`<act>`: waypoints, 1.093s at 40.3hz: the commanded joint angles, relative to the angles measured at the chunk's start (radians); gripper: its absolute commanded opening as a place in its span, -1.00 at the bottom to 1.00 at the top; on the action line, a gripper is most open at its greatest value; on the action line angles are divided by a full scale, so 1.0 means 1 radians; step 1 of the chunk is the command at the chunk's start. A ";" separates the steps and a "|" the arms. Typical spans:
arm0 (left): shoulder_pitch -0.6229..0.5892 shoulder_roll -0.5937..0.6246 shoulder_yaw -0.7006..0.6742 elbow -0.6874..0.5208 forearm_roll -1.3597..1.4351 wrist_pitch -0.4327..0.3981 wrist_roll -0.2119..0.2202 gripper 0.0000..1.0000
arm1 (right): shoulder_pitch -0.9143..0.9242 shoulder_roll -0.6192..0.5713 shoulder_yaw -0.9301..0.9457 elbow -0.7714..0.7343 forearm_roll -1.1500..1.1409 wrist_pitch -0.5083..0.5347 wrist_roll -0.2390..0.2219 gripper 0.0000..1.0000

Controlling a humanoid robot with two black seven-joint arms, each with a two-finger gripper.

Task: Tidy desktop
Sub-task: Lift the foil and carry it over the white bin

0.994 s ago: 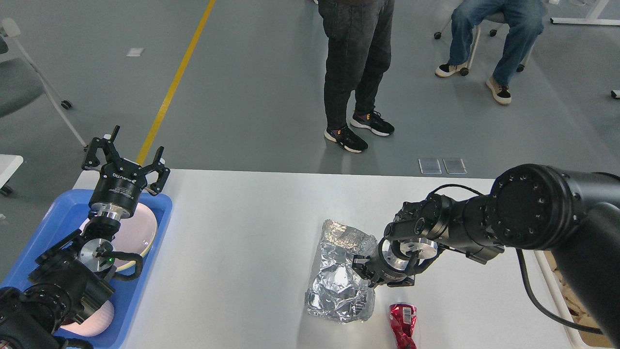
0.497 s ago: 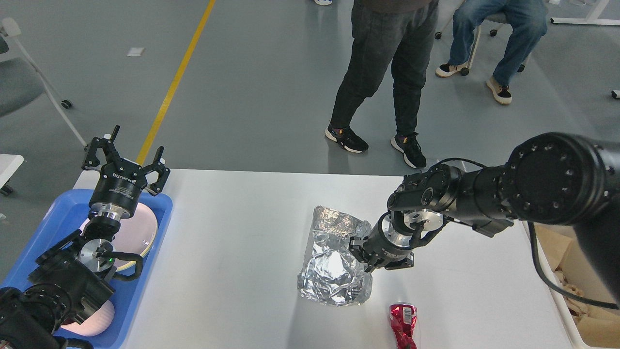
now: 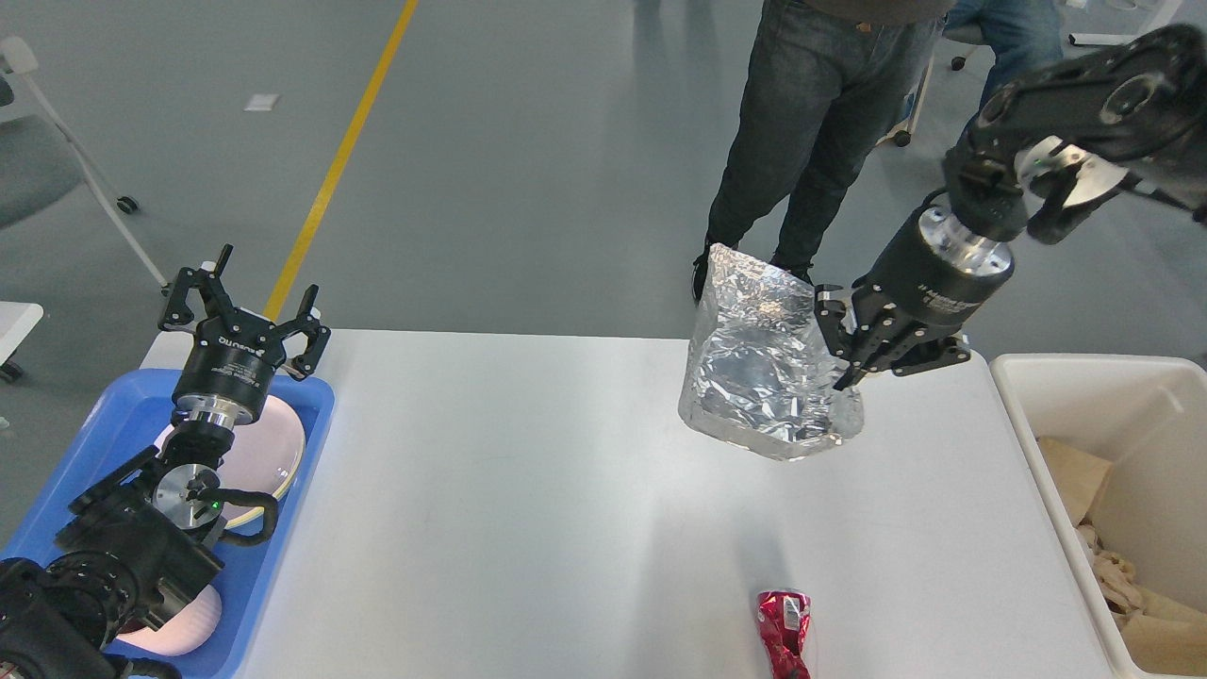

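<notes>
The white desktop (image 3: 528, 490) fills the middle of the head view. My right gripper (image 3: 842, 351) is shut on a crumpled silver foil bag (image 3: 759, 363) and holds it in the air above the far right part of the desktop, left of the cream bin (image 3: 1056, 377). A crushed red can (image 3: 785, 630) lies near the front edge. My left gripper (image 3: 247, 304) is open and empty above the far end of the blue tray (image 3: 90, 453).
The blue tray at the left holds pink plates (image 3: 273, 448). The cream bin at the right holds crumpled paper (image 3: 1122, 585). A person in dark jeans (image 3: 811, 123) stands just beyond the table's far edge. A chair (image 3: 57, 151) stands at far left.
My right gripper has lifted the foil bag off the desktop and carried it up and to the right, toward the bin. The person has walked to the right. My left arm has not moved.
</notes>
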 commanded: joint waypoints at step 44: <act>0.000 0.000 0.000 0.000 0.000 0.000 0.001 0.93 | -0.042 -0.368 -0.298 -0.294 -0.474 0.020 -0.002 -1.00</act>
